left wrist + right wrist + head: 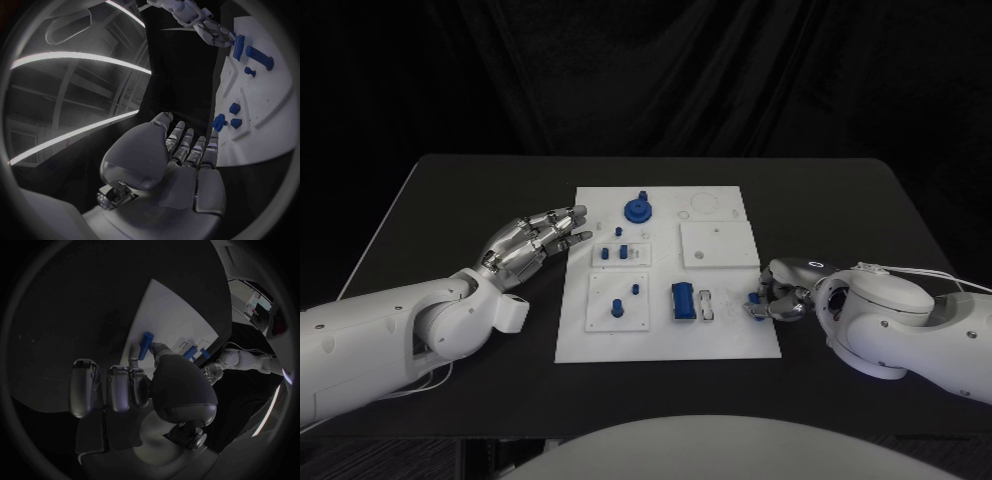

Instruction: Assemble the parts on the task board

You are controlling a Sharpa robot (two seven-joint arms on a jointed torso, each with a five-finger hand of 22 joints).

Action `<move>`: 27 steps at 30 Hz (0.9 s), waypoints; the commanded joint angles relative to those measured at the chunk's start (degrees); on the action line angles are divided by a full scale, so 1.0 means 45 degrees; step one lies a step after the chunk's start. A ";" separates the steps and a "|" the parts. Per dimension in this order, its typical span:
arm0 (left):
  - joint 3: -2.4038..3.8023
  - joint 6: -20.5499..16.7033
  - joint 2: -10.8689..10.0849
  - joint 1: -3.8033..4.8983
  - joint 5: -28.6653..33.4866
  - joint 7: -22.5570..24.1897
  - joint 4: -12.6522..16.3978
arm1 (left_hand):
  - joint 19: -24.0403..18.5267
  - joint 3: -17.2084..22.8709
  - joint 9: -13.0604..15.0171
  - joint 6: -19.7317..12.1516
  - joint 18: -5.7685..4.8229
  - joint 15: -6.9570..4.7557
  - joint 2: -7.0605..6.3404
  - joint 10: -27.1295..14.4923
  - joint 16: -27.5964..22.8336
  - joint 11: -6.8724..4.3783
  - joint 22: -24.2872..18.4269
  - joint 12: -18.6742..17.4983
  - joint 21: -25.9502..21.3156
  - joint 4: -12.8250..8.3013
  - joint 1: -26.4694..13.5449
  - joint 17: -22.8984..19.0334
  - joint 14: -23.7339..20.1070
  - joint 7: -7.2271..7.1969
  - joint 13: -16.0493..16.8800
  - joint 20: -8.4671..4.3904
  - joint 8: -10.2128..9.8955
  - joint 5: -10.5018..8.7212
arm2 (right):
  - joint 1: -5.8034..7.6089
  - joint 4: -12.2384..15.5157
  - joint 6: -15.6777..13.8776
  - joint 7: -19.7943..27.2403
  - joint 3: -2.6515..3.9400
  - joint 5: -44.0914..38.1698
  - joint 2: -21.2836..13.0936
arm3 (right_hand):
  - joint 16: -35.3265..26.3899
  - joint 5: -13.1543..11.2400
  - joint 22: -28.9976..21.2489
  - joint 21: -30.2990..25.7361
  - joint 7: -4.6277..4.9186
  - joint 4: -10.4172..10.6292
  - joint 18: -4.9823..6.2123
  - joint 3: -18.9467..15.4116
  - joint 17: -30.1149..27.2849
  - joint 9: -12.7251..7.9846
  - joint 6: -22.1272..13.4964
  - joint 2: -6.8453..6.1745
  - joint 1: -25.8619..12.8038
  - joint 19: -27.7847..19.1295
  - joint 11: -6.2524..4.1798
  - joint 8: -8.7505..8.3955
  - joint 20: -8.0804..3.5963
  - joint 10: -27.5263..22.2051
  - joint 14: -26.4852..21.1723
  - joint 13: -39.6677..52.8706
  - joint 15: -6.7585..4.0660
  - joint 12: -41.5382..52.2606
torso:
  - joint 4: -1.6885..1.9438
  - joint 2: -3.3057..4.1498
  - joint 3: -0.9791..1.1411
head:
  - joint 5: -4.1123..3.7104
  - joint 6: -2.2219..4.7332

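1. Plastic, by the look of it: the blue cylinder [682, 301] on the task board [666, 344] is probably light, stiff and smooth, so it is best taken across its middle.
2. The right robot hand [777, 293] sits at the board's right edge, near that cylinder, pinching a small blue part [146, 345] (grip partly hidden).
3. The left robot hand [535, 241] hovers open over the tabletop [459, 210], just off the board's left edge.

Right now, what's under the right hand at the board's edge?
The right hand sits at the task board's right edge, pinching a small blue part that is held above the board. Its fingers cover the part's middle and the board beneath.
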 commanded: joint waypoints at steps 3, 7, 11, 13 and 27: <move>0.0011 0.0240 0.0015 -0.0060 0.0047 0.0562 0.0029 | 0.0013 0.0094 0.0017 0.0060 -0.0045 0.0017 0.0002 -0.0021 0.0048 0.0088 -0.0019 0.0076 0.0004 -0.0014 -0.0107 0.0013 0.0028 0.0219 0.0016 0.0034 0.0062 0.0047 | -0.0312 -0.0182 0.0813 -0.0418 -0.0121 -0.0006 0.0119 | -0.0046 -0.0215 0.2654 -0.0088 -0.0031 -0.0672 -0.0072 0.0616 0.1544 -0.3384 0.0048 0.0023 0.0828 0.0554 0.0051 -0.0135 0.0074 0.1328 0.1021 0.3349 0.0024 0.0035 | 0.0003 0.0002 -0.0001 | 0.0023 0.0001; 0.0011 0.0386 -0.0013 -0.0108 0.0047 0.0666 0.0058 | 0.0014 0.0131 0.0022 0.0096 -0.0043 0.0014 0.0000 0.0010 0.0053 0.0116 -0.0021 0.0112 0.0003 -0.0017 -0.0096 0.0013 0.0025 0.0242 0.0021 0.0035 0.0069 0.0051 | -0.0358 -0.0227 0.0762 -0.0407 -0.0120 -0.0209 0.0168 | -0.0061 -0.0490 0.2654 -0.0094 -0.0106 -0.1343 -0.0071 0.1643 0.1512 -0.3395 0.0255 -0.0085 0.1397 0.0554 -0.0003 -0.0043 0.0043 0.1328 0.1017 0.3349 -0.0012 0.0035 | -0.0001 0.0004 0.0000 | 0.0023 0.0001; 0.0011 0.0466 -0.0035 -0.0154 0.0046 0.0745 0.0092 | 0.0055 0.0168 0.0036 0.0187 -0.0037 0.0020 -0.0074 0.0067 0.0085 0.0121 0.0010 0.0165 0.0014 -0.0063 -0.0065 0.0021 0.0053 0.0245 0.0029 0.0035 0.0092 0.0054 | -0.0381 -0.0186 0.0084 -0.0139 -0.0118 -0.0305 0.0163 | -0.0048 -0.0412 0.2666 -0.0069 -0.0161 -0.1839 -0.0078 0.2761 0.1547 -0.3197 0.0360 -0.0281 0.1355 0.0570 -0.0061 0.0264 -0.0013 0.1328 0.1026 0.3349 -0.0066 0.0035 | 0.0000 0.0003 0.0001 | 0.0041 0.0001; 0.0011 0.0481 -0.0044 -0.0169 0.0046 0.0758 0.0098 | 0.0055 0.0168 0.0036 0.0187 -0.0037 0.0020 -0.0074 0.0067 0.0085 0.0121 0.0010 0.0165 0.0014 -0.0063 -0.0065 0.0021 0.0053 0.0245 0.0029 0.0035 0.0092 0.0054 | -0.0384 -0.0131 -0.0305 0.0017 -0.0116 -0.0214 0.0139 | -0.0033 -0.0351 0.2672 -0.0055 -0.0183 -0.1935 -0.0082 0.3088 0.1581 -0.3110 0.0355 -0.0354 0.1193 0.0578 -0.0085 0.0376 -0.0025 0.1328 0.1033 0.3349 -0.0077 0.0035 | 0.0010 0.0005 -0.0010 | 0.0030 0.0001; 0.0012 0.0428 0.0011 -0.0215 0.0047 0.0709 0.0093 | 0.0047 0.0222 0.0046 0.0253 -0.0033 0.0016 -0.0064 0.0108 0.0083 0.0143 -0.0014 0.0198 0.0013 -0.0065 -0.0055 0.0018 0.0044 0.0257 0.0033 0.0033 0.0113 0.0069 | 0.0420 0.0353 -0.2339 0.2029 -0.0091 0.6245 -0.0020 | -0.0088 -0.0199 0.2664 -0.0073 -0.0131 -0.2175 -0.0077 0.3904 0.1418 -0.3000 0.0300 -0.0337 0.0799 0.0581 -0.0046 0.0480 -0.0019 0.1328 0.1011 0.3349 -0.0058 0.0035 | 0.0047 0.0005 -0.0038 | 0.0027 0.0001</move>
